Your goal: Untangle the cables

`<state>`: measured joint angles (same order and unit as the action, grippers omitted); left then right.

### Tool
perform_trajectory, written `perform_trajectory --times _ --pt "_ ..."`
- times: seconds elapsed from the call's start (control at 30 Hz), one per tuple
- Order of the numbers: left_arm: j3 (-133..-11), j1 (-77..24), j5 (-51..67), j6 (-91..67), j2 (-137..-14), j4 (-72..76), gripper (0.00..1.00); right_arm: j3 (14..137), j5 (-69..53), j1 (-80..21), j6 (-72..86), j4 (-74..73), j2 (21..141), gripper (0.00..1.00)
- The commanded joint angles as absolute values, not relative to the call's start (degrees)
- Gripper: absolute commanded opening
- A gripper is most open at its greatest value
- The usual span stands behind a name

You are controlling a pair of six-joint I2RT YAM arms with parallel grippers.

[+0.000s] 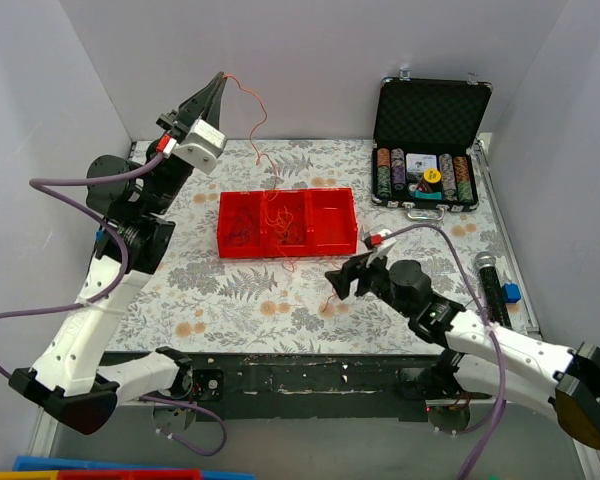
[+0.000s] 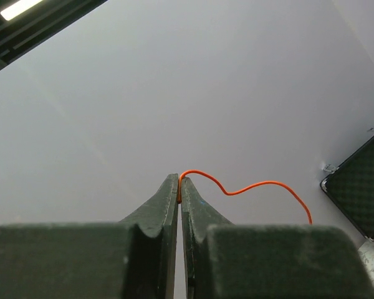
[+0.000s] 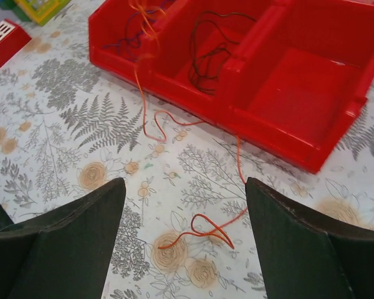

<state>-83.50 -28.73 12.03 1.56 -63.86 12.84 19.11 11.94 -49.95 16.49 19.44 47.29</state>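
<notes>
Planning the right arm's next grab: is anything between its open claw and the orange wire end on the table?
Nothing visible: the right claw stands open, and the orange wire end lies on bare tablecloth between its fingers.

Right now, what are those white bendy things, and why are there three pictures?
They are two robot arms bolted to the near edge of a table. One picture comes from a camera above and behind them. The other two come from small cameras on each wrist, so you see each arm's own jaws up close.

The left gripper is raised high with its jaws shut on the end of a thin orange cable, which hangs down toward a red tray with three compartments. Darker thin cables lie looped inside the tray.

The right gripper sits low over the flowery tablecloth with its jaws open, holding nothing. The orange cable's other end curls on the cloth in front of it.

At the back stands an open black case of poker chips.
</notes>
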Motion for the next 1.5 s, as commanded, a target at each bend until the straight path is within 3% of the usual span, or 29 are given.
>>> perform_trajectory --times 0.0,0.33,0.9,1.0,1.13,1.2,1.27,1.3,1.37,1.47 --pt "-84.7 -28.8 13.2 0.4 -62.1 11.6 0.0 27.1 1.8 -50.0 11.3 32.2 57.5 0.86" --pt "-86.2 -28.8 14.0 0.5 -62.0 10.9 0.0 35.9 -11.9 -50.0 12.8 45.4 79.0 0.89" --pt "-87.5 -28.8 14.7 0.4 -61.1 10.9 0.0 40.9 -12.7 -50.1 15.0 53.4 95.9 0.91" --pt "-87.8 -28.8 14.7 0.8 -61.2 10.9 0.0 42.4 -11.3 -50.2 15.9 53.0 97.8 0.81" --pt "-88.7 -28.8 14.5 1.2 -61.6 10.9 0.0 41.4 -11.3 -50.2 18.2 53.6 99.1 0.5" --pt "-88.9 -28.9 14.4 1.7 -61.6 11.3 0.0 39.8 -11.2 -50.2 18.9 53.9 98.5 0.41" --pt "-89.0 -28.8 14.1 2.2 -61.7 12.1 0.0 37.5 -10.8 -50.2 19.5 55.1 97.5 0.41" --pt "-89.0 -28.8 13.9 2.5 -62.0 12.3 0.0 36.2 -11.0 -50.2 19.8 55.9 96.6 0.47" --pt "-89.2 -28.8 13.6 2.8 -62.0 12.8 0.0 34.4 -10.6 -50.2 20.0 56.7 95.4 0.49" --pt "-89.1 -28.9 13.5 3.4 -62.1 13.3 0.0 33.1 -10.1 -50.2 20.4 56.7 94.1 0.41"
